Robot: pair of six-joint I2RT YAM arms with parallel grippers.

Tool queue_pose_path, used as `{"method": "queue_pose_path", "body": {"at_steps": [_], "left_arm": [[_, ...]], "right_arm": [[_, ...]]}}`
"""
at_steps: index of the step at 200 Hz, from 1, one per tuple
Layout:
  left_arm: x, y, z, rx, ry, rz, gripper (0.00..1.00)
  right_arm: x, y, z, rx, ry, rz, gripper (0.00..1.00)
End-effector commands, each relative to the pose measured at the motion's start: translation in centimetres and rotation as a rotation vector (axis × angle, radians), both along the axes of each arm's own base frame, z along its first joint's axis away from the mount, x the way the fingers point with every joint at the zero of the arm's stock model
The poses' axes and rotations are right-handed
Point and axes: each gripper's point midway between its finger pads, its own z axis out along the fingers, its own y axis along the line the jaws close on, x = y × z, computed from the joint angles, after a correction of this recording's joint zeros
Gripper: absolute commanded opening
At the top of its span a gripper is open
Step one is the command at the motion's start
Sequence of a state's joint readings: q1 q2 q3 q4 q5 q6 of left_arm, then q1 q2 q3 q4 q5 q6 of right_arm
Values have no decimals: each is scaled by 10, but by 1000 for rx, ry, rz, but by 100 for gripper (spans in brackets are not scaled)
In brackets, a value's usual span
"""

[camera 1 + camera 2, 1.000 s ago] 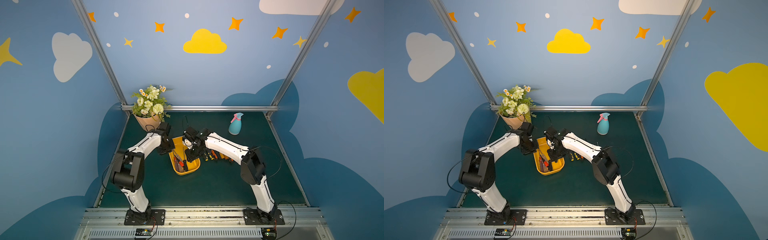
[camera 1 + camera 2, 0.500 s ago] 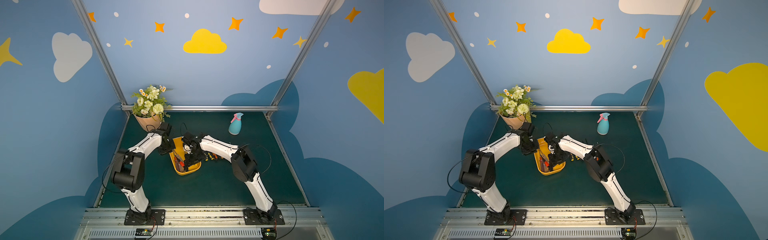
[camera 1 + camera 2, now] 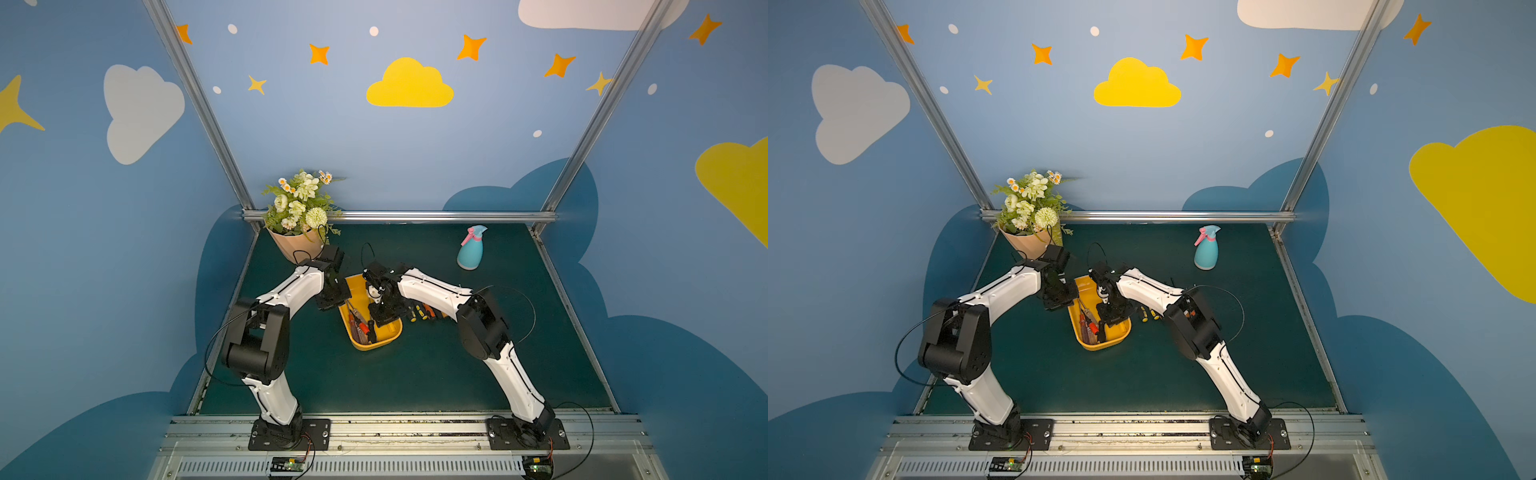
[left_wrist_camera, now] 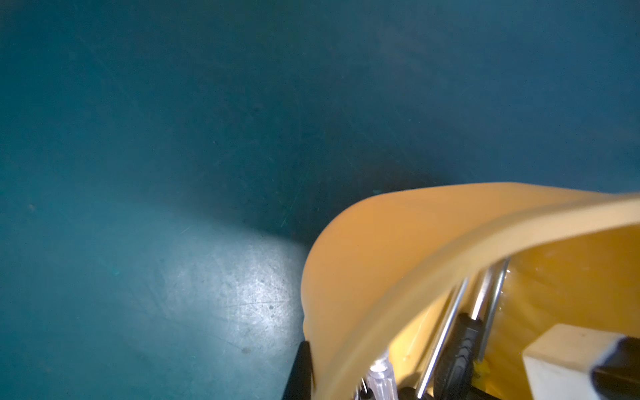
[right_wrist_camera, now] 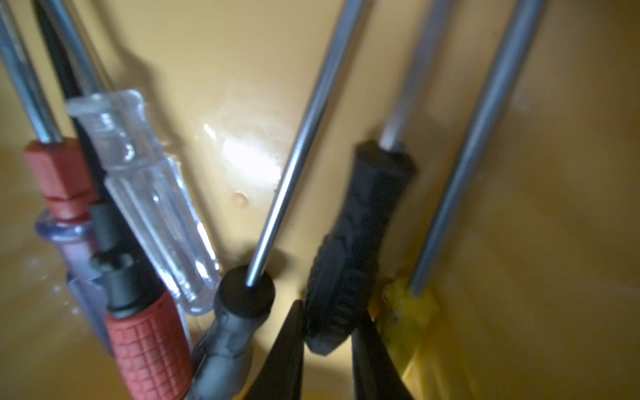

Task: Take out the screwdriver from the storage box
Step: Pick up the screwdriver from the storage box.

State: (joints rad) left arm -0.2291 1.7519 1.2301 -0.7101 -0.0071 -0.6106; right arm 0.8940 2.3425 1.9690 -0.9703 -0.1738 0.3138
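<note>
Scene: two white-and-black arms work over a green table [image 3: 374, 382], seen from above in both top views.
Box: one yellow tub [image 3: 376, 344] stands mid-table between the arms.
Screwdrivers in the box: six shafts can be counted in the right wrist view. Their grips are a red-collared handle [image 5: 59, 173], a clear handle [image 5: 149, 194], a red gridded handle [image 5: 149, 346], a grey-black handle [image 5: 239, 322], a black ribbed one and a yellow handle [image 5: 408, 311].
Screwdriver held: the black ribbed one [image 5: 360, 225] is inside the box, between the grey-black handle and the yellow handle.
Loose tools: a short row [image 3: 422, 311] lies on the table just beside the box, partly under the right arm. Their number cannot be told.
Other things: one peach flowerpot [image 3: 295, 249] with flowers sits at the far left corner. One blue spray bottle [image 3: 471, 251] with a pink trigger stands far right, well apart from the box.
Left arm [image 3: 299, 286]: it rises from its base at the near edge with the elbow folded high. The forearm reaches to the box's far left corner.
Left end effector [image 3: 338, 301]: it is pressed together on the box wall there. One black finger [image 4: 300, 367] lies against the outside of the wall, and the other is hidden behind the rim.
Right arm [image 3: 432, 291]: it mirrors the left, with the elbow raised and the wrist bent down into the box.
Right end effector [image 5: 329, 349]: its two black fingers pinch the butt of the ribbed handle from both sides.
</note>
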Motion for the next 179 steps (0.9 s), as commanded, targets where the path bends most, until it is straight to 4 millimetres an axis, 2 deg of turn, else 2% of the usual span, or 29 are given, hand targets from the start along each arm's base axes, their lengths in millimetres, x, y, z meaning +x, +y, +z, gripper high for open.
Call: {"method": "queue_pose_path", "body": {"at_steps": [1,23,50,120,179], "left_arm": [[1,-9,14,-50,-27,-9,2],[-1,-8,11,-49,-21,-3,3],[-2,-8,10,-50,-18,2,2],[-2,-7,7,-42,-13,3,2],[-2,-2,5,-29,-8,15,2]], "right_arm": [[5,-5,19,32,-64,11,16],[7,-7,34,59,-107,12,6],[8,-6,48,85,-131,22,0],[13,-7,84,131,-202,19,0],[17,-19,109,144,-257,-3,0]]}}
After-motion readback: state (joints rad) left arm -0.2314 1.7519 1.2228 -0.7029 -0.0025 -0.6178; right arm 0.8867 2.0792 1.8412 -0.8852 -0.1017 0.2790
